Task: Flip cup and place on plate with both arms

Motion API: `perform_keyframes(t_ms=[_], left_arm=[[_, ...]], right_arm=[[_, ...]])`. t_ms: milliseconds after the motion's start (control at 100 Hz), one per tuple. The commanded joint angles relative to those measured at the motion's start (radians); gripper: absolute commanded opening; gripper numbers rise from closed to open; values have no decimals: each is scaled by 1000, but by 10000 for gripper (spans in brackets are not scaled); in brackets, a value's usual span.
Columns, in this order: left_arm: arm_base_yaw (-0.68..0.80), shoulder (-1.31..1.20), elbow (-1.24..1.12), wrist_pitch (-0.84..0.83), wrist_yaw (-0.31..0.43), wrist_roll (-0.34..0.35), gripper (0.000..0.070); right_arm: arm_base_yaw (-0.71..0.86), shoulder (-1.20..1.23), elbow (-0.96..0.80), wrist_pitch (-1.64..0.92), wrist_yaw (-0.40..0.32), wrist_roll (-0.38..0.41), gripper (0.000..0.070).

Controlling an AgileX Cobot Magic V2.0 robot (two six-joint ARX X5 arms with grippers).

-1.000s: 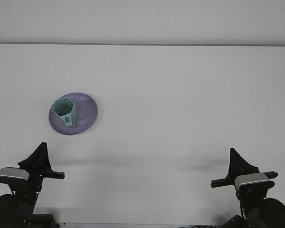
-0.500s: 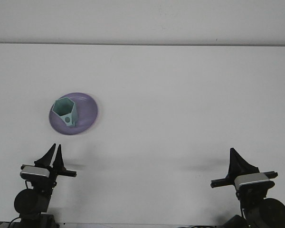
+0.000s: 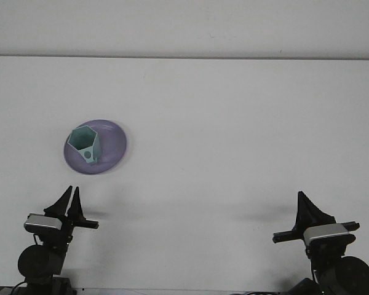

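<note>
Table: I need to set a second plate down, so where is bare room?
Bare: the table's whole middle and right, and the strip behind the purple plate. Taken: the left, where the green cup stands on that plate.

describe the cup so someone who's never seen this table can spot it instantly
On the white table, look at the left half for the round purple plate, the only dish there. The cup stands on it, mouth up: pale teal, with a five-sided rim, the only angular thing on the table.
</note>
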Motion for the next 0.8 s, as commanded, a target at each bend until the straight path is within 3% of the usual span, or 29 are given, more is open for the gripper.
perform_keyframes(t_ms=[0, 320, 510, 560, 700, 790], left_arm=[[0, 0, -19, 10, 1, -5, 97], [0, 0, -19, 10, 1, -5, 97], [0, 0, -19, 10, 1, -5, 97], [0, 0, -19, 10, 1, -5, 97], [0, 0, -19, 10, 1, -5, 97], [0, 0, -19, 10, 1, -5, 97]], right_arm=[[5, 2, 8, 10, 4, 16, 1], [5, 2, 8, 10, 4, 14, 1], [-32, 2, -13, 18, -2, -98, 1], [-77, 0, -39, 54, -51, -131, 1], [-244, -13, -164, 201, -271, -206, 1], [-348, -13, -266, 302, -417, -215, 1]])
